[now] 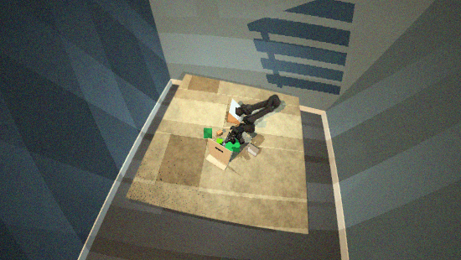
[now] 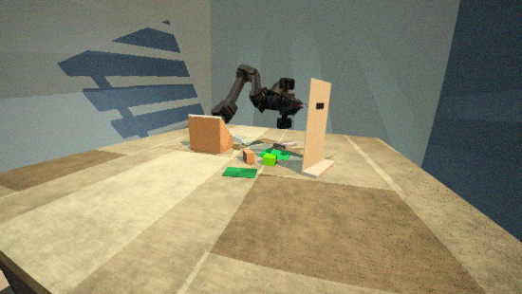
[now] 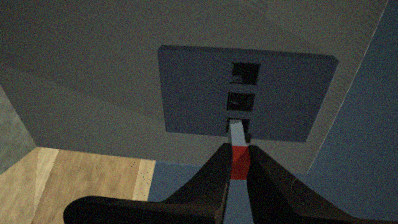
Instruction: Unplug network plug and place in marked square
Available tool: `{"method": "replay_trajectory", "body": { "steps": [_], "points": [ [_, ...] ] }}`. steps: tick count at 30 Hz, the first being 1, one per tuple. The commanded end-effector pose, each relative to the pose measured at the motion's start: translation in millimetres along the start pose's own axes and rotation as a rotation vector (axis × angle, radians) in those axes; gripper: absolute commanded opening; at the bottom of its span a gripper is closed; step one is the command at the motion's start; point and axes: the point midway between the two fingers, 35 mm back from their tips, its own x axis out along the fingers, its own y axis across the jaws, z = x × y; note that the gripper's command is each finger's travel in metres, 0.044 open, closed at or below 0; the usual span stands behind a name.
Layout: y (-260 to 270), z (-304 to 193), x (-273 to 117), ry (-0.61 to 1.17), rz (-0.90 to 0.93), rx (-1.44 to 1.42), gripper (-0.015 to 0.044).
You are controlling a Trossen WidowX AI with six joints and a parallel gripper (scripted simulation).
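Observation:
My gripper (image 1: 225,143) (image 2: 300,105) (image 3: 238,151) is shut on the plug (image 3: 238,131), a slim grey piece with a red band between the fingertips. Its tip shows over the lowest of three dark openings in the blue-grey socket plate (image 3: 195,90). The upright panel (image 1: 220,157) (image 2: 316,135) stands in front of the fingers, with a narrow gap beside them in the exterior view. The plug looks out of the socket, though the tip's exact distance is hard to tell. A flat dark green square (image 1: 208,133) (image 2: 239,173) lies on the table, away from the panel's foot.
A lime block (image 1: 219,141) (image 2: 270,159) and a small orange block (image 1: 220,132) (image 2: 249,156) stand near the panel. A brighter green patch (image 1: 234,146) (image 2: 280,155) lies below the arm. A larger orange wedge (image 1: 234,119) (image 2: 204,134) stands by the arm's base. A pale box (image 1: 253,149) lies beyond.

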Motion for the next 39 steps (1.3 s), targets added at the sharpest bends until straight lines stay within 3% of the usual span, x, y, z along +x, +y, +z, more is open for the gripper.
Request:
{"method": "replay_trajectory", "body": {
  "steps": [1, 39],
  "points": [
    [0, -1, -3, 0.002, -0.001, 0.001, 0.0000],
    [0, -5, -20, 0.003, -0.001, 0.000, 0.0000]
  ]
}}
